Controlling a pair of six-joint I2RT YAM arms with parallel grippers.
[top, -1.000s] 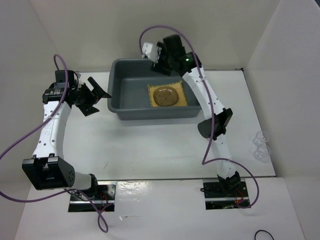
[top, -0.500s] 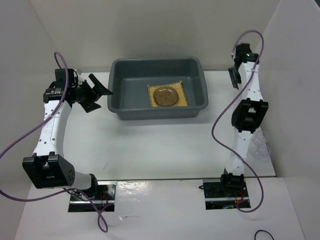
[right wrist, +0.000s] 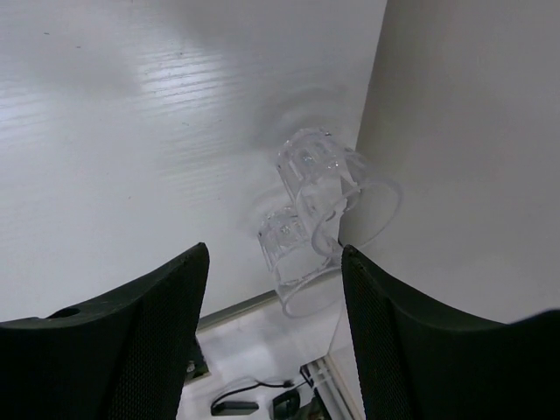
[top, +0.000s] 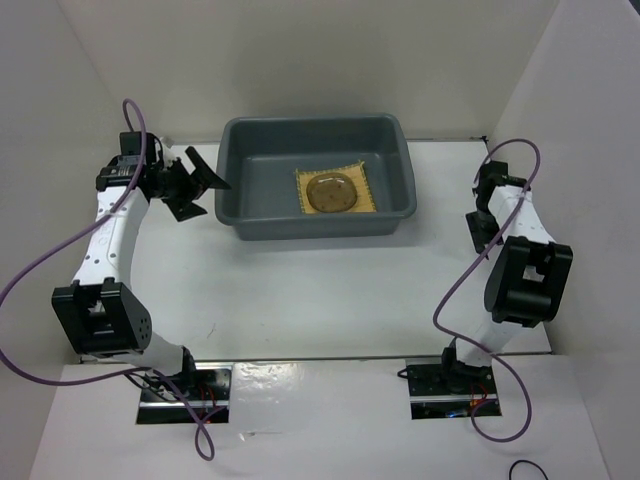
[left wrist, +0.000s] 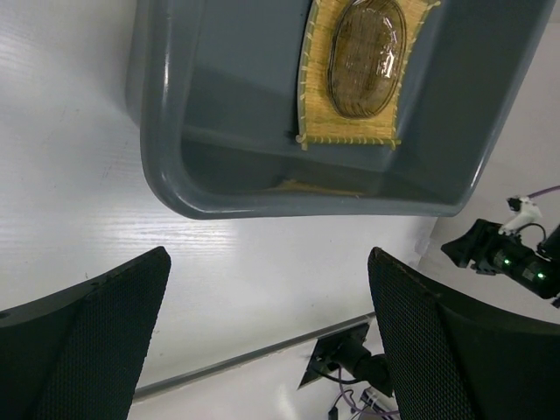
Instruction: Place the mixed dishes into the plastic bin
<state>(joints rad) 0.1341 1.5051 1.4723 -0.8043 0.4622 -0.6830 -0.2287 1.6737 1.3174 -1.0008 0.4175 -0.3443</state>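
The dark grey plastic bin (top: 240,205) stands at the back middle of the table. In it lies the yellow woven mat (top: 362,176) with a clear round plate (top: 331,192) on top. My left gripper (top: 204,188) is open and empty just left of the bin. The left wrist view shows the bin (left wrist: 166,131), the mat (left wrist: 315,87) and the plate (left wrist: 367,52) beyond the left gripper (left wrist: 267,337). My right gripper (top: 476,230) is open and empty at the right of the table. The right wrist view shows the right gripper (right wrist: 276,346) above two clear cups (right wrist: 306,206) that lie against the right wall.
White walls close in the table at the left, back and right (right wrist: 472,131). The right arm's elbow (top: 527,282) hides the cups in the top view. The arm bases (top: 445,380) sit at the near edge.
My right arm has swung from the bin's back rim to the right side of the table and folded down towards the clear cups. My left gripper has shifted slightly towards the bin.
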